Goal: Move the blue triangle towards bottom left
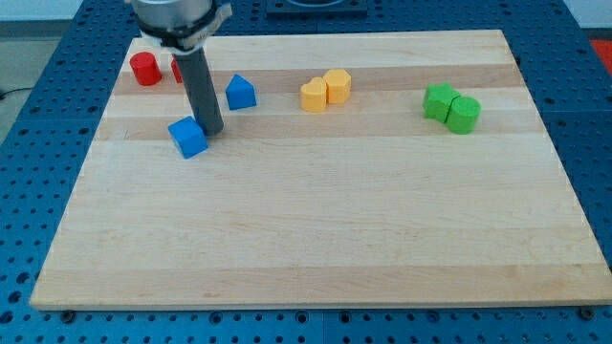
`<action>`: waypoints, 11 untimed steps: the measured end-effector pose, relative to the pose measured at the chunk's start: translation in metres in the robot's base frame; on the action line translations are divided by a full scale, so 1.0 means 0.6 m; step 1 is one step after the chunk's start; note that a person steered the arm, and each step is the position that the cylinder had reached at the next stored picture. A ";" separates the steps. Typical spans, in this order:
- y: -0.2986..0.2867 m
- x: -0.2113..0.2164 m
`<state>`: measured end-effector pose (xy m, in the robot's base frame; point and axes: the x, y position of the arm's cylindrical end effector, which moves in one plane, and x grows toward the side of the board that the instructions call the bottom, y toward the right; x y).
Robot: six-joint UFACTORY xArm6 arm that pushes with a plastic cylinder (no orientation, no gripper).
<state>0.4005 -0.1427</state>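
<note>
My tip (211, 131) bare, grips nothing, touching blue cube (188, 137); blue triangle (240, 92) at 1 o'clock, near; must get beyond it

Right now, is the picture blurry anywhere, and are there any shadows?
Camera view: even, bright light, no glare on the wooden board; blocks cast only small soft shadows; everything looks sharp, from my tip beside the blue cube to the blue triangle.
</note>
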 end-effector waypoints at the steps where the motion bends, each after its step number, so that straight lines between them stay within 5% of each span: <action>1: 0.002 -0.045; 3: -0.024 -0.111; 5: 0.062 -0.219; 7: 0.122 -0.181; 11: 0.010 -0.153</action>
